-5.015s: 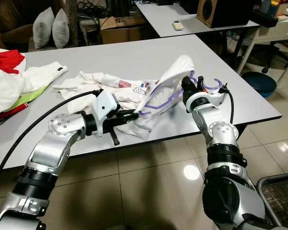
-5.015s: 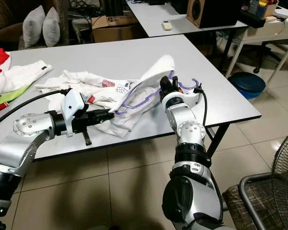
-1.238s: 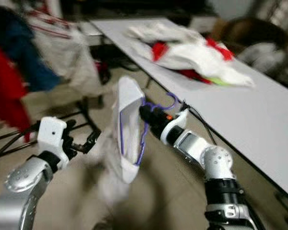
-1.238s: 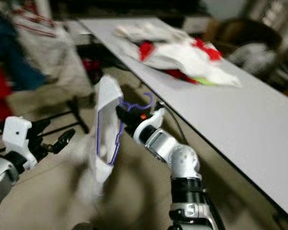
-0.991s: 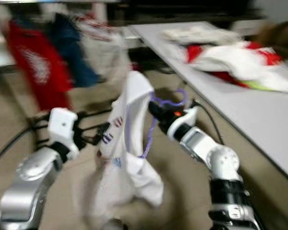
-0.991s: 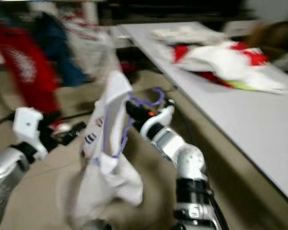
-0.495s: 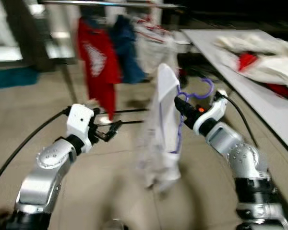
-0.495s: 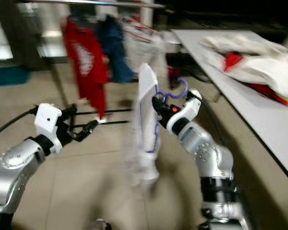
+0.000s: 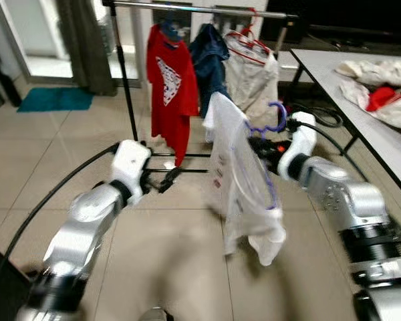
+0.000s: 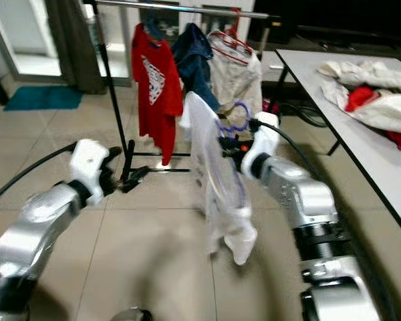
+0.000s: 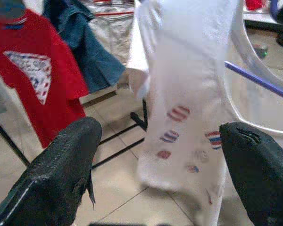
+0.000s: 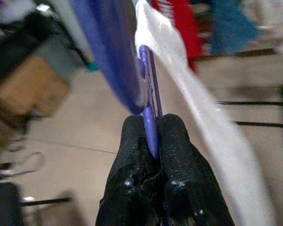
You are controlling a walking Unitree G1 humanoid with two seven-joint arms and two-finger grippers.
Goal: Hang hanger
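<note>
A purple hanger [image 9: 273, 121] carries a white printed shirt [image 9: 240, 180] that hangs in mid-air before me. My right gripper [image 12: 150, 141] is shut on the hanger's purple bar, seen close in the right wrist view. My left gripper [image 9: 170, 178] is open, held left of the shirt with nothing between its fingers [image 11: 61, 174]; the shirt [image 11: 188, 94] fills the gap ahead of them. Behind stands a clothes rack with a metal rail [image 9: 200, 8] across the top.
On the rail hang a red T-shirt [image 9: 168, 83], a dark blue garment [image 9: 210, 57] and a beige garment [image 9: 254, 73]. A grey table [image 9: 381, 127] with piled clothes [image 9: 381, 87] runs along the right. A teal mat [image 9: 53, 99] lies far left on the tiled floor.
The camera has swung further toward the rack, which now stands sharper and more centred. The right gripper still holds the hanger with the shirt; the left gripper stays open beside it.
</note>
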